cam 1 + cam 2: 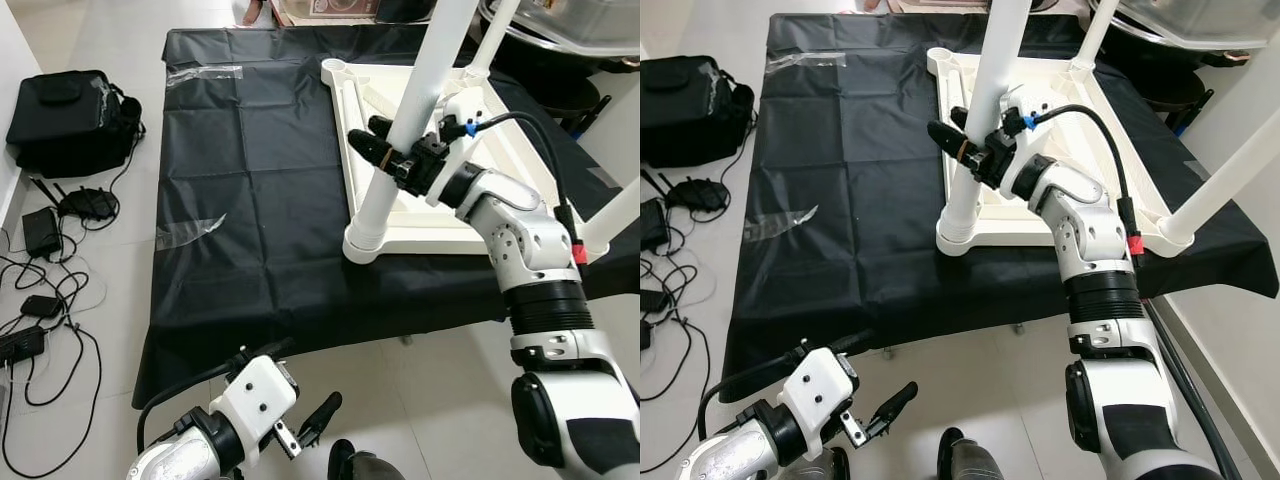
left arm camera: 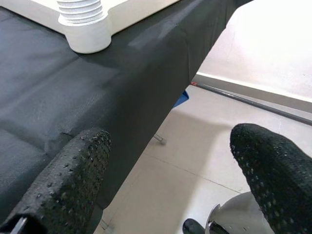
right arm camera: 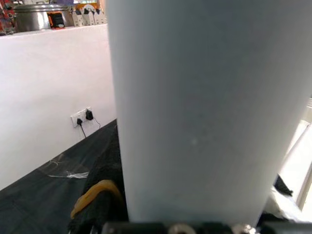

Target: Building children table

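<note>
Left eye view | right gripper (image 1: 385, 152) clasps smooth white cylindrical leg (image 1: 410, 125); left gripper (image 1: 310, 425) unclenched, low

A matt black cloth (image 1: 250, 200), faintly creased, covers the bench. On it lies the smooth white plastic table top (image 1: 400, 232), its round white plastic leg (image 1: 405, 135) lightly satin. The left end effector (image 2: 170, 180) has black fingers (image 2: 73, 170) with a pimpled rubbery skin (matt). The pale tiled floor (image 1: 440, 400) shines softly.
</note>
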Controlling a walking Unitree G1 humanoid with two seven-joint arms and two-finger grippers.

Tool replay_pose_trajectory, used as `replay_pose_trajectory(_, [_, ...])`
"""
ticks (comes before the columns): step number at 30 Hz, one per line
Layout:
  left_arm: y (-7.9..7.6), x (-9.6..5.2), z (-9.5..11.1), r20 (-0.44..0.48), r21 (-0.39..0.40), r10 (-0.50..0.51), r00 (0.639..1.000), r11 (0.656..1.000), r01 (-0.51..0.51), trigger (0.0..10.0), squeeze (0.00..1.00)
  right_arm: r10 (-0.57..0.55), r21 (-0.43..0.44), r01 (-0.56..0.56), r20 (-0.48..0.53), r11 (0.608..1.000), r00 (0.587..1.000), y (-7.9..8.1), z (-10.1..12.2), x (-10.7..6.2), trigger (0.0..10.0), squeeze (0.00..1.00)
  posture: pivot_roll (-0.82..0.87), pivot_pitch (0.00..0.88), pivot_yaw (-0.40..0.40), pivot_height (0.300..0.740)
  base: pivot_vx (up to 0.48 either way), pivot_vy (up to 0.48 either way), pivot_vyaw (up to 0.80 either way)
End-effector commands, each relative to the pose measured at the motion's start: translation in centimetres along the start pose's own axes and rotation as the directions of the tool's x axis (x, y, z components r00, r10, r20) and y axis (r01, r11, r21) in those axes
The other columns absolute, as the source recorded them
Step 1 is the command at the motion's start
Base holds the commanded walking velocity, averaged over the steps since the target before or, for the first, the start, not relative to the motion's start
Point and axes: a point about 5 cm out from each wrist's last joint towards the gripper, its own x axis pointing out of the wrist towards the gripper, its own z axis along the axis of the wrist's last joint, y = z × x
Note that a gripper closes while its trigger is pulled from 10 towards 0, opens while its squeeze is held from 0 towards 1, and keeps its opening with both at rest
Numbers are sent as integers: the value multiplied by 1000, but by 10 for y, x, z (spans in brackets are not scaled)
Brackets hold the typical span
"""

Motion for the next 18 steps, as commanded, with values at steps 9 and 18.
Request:
replay_pose_trajectory(9, [1,-1,-2,-14,3,-10,1000,1000,10,10000,0,-333,29,338,-112,941,936,-22,-27,-13,0,0,147,248,-97,740,0,0,0])
replay_pose_trajectory(18, [6,0,-2,-14,13,1,1000,1000,0,10000,0,-466,4,469,-104,883,879,-19,-32,-14,0,0,146,251,-95,740,0,0,0])
